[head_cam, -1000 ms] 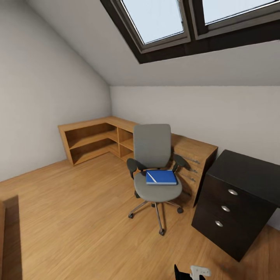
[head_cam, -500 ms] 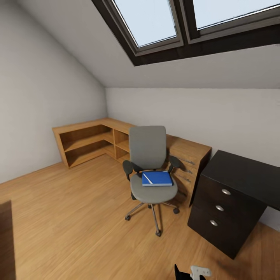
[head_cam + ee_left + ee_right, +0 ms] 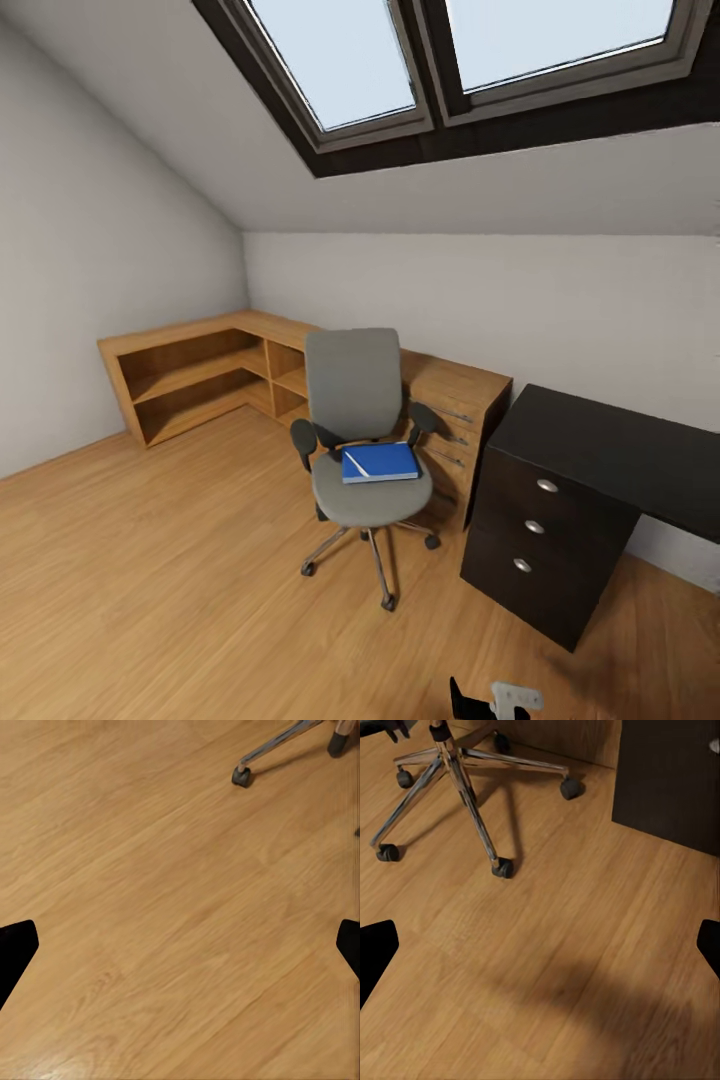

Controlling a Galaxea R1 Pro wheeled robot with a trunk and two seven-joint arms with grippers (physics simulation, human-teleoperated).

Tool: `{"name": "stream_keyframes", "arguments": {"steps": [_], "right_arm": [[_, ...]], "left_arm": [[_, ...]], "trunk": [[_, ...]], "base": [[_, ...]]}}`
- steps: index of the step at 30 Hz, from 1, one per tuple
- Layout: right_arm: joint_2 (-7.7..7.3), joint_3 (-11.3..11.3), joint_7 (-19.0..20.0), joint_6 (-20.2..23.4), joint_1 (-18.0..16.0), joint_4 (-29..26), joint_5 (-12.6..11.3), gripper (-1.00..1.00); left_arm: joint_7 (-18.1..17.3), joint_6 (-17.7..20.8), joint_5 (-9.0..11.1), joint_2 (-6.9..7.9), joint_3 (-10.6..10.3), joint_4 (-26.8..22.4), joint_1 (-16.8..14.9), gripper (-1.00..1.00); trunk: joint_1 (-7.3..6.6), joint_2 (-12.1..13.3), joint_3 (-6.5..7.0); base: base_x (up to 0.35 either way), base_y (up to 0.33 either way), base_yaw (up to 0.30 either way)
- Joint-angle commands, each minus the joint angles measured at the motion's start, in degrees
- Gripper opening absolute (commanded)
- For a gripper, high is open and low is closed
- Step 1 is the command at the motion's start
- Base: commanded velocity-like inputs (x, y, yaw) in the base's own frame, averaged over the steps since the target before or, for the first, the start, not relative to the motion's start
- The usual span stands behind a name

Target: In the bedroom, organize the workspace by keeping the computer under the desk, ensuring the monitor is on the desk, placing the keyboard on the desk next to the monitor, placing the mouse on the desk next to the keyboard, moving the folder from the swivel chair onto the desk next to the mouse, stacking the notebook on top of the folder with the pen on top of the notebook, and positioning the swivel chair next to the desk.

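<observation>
The grey swivel chair (image 3: 356, 400) stands on the wood floor in front of a wooden unit, left of the black desk (image 3: 600, 445). On its seat lies the blue folder (image 3: 385, 462), with a thin whitish pen (image 3: 356, 463) across its left end. The computer, monitor, keyboard, mouse and notebook are out of view. My left gripper (image 3: 180, 949) hangs open over bare floor, near a chair castor (image 3: 241, 776). My right gripper (image 3: 540, 949) is open too, above the floor between the chair's chrome base (image 3: 457, 784) and the desk (image 3: 667, 772).
A low wooden shelf and drawer unit (image 3: 190, 370) runs along the left and back walls into the corner. The desk's three drawers with silver knobs (image 3: 535, 525) face the chair. Skylights (image 3: 340, 60) sit in the sloping ceiling. A part of my arm (image 3: 510, 698) shows at the bottom edge.
The whole head view has swung to the right, so the chair and shelves sit further left in it and more of the desk shows. Nothing in the room has moved.
</observation>
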Motion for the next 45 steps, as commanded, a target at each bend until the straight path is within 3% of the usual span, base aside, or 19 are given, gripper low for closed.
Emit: {"name": "stream_keyframes", "arguments": {"steps": [1,15,35,45], "right_arm": [[0.03,-0.2,0.3,-0.2,-0.1,0.1,-0.5,1.0],[0.05,-0.2,0.3,-0.1,-0.1,0.2,-0.6,1.0],[-0.1,-0.4,0.3,-0.2,-0.1,0.1,-0.8,1.0],[-0.24,-0.4,0.3,-0.3,-0.1,0.1,-0.8,1.0]], "left_arm": [[0.3,-0.3,0.6,0.04,-0.2,-0.1,0.0,1.0],[0.2,-2.3,0.5,-0.04,-0.3,-0.1,0.0,1.0],[0.2,-2.8,0.5,-0.05,-0.4,-0.1,0.0,1.0],[0.2,-2.8,0.5,-0.05,-0.4,-0.1,0.0,1.0]], "trunk": [[0.0,0.0,0.02],[0.0,0.0,0.43],[-4.39,8.0,2.96],[-6.59,12.0,4.58]], "base": [[0.0,0.0,-0.186],[0.0,0.0,-0.255],[0.0,0.0,-0.23],[0.0,0.0,-0.038]]}}
